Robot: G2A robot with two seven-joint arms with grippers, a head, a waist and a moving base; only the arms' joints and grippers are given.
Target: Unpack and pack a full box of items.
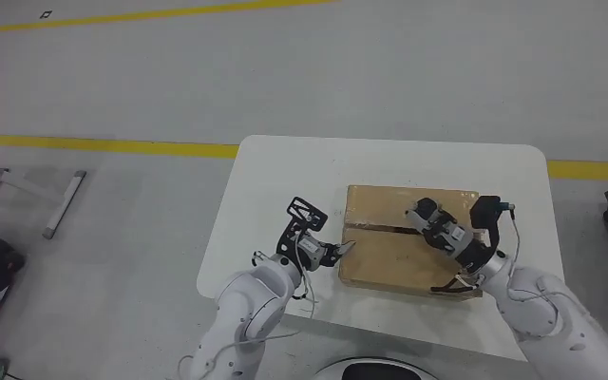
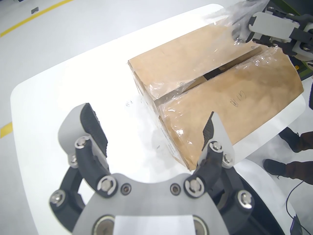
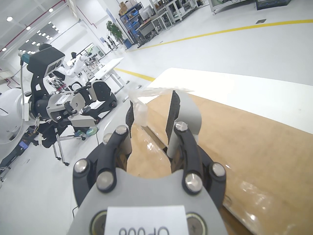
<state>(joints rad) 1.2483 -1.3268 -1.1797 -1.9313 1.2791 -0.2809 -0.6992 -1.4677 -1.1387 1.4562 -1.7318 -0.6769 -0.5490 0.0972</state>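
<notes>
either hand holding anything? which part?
Left hand: nothing. Right hand: fingers apart around the peeled-up end of the clear tape off the box; it clings to one finger, apparently not clamped.

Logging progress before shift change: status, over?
Left end effector open, beside box. Right end effector open above it, loose tape at its tips. Box shut, partly taped.

Handwritten ink mark on box (image 2: 220, 94) top flap; printed label (image 3: 146, 220) on right gripper (image 3: 153, 106) mount, cut off.
</notes>
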